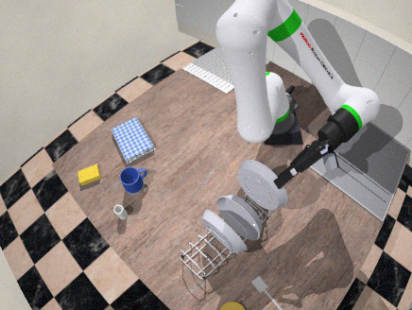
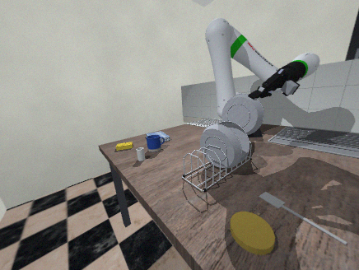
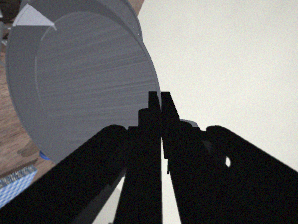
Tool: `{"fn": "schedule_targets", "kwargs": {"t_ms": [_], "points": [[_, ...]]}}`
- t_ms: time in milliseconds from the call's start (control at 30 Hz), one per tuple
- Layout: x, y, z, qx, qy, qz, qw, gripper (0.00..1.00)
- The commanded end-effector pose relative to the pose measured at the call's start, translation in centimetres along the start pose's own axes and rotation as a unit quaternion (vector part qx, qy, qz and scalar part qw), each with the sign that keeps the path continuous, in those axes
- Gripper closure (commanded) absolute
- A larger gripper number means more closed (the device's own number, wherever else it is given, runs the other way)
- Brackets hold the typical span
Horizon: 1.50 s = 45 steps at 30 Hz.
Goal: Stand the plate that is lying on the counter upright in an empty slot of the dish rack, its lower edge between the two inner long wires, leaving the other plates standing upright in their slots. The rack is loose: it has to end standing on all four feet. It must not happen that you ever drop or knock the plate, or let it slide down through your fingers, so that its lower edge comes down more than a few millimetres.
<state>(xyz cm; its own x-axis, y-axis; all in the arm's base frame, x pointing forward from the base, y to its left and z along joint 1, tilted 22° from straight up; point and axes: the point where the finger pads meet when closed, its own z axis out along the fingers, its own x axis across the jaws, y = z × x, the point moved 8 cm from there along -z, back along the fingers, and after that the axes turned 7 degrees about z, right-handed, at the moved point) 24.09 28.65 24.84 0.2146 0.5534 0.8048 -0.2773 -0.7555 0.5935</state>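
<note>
My gripper [image 1: 279, 182] [image 2: 252, 96] [image 3: 158, 105] is shut on the rim of a light grey plate [image 1: 260, 183] [image 2: 242, 114] [image 3: 95, 75], which hangs roughly upright, slightly tilted, by the far end of the wire dish rack [image 1: 204, 277] [image 2: 204, 190]. Its lower edge appears above the rack's far end; the exact height and its place relative to the long wires cannot be told. Two other plates stand in the rack: a nearer plate [image 1: 222, 232] [image 2: 215, 144] and a farther plate [image 1: 238, 216] [image 2: 244, 144]. The rack's near slots are empty.
A blue mug [image 1: 131, 180] [image 2: 154, 141], white cup [image 1: 120, 212] [image 2: 141, 154], yellow sponge [image 1: 89, 175] [image 2: 124, 146] and checked cloth [image 1: 133, 138] lie left of the rack. A spatula [image 1: 260, 284] [image 2: 272, 200] and yellow disc [image 1: 231, 307] [image 2: 252, 232] lie nearer the front. A sink [image 1: 350, 189] is at the right.
</note>
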Motion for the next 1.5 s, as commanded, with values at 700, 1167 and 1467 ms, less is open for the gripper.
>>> {"fn": "schedule_targets", "kwargs": {"t_ms": [700,1167,1467], "points": [[-1.7,-0.8,0.7,0.0,0.0,0.001,1.0,0.9],[-1.9,-0.9,0.7,0.0,0.0,0.001,1.0,0.9],[-2.5,-1.2,1.0,0.0,0.0,0.001,1.0,0.9]]}}
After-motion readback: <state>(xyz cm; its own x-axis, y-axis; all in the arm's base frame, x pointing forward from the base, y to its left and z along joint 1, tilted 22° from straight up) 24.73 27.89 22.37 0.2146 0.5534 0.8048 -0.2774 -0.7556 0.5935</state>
